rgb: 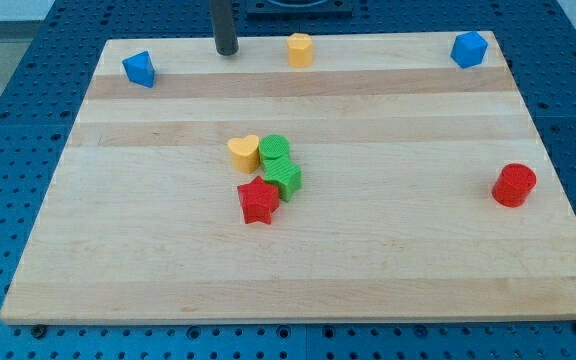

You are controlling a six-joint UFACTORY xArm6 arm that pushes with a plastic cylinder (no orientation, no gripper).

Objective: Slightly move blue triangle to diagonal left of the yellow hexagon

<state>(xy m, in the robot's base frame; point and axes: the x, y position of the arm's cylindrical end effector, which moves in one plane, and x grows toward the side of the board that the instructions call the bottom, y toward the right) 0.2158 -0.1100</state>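
The blue triangle [139, 69] sits near the board's top left corner. The yellow hexagon [300, 49] sits at the top edge, near the middle. My tip [227, 51] rests on the board between them, closer to the yellow hexagon, about 70 px to its left and about 90 px to the right of the blue triangle. It touches neither block.
A blue block [468, 49] sits at the top right corner. A yellow heart [244, 152], two green blocks [276, 150] [285, 178] and a red star [258, 201] cluster at the centre. A red cylinder [514, 185] stands at the right. The wooden board [118, 260] lies on a blue perforated table.
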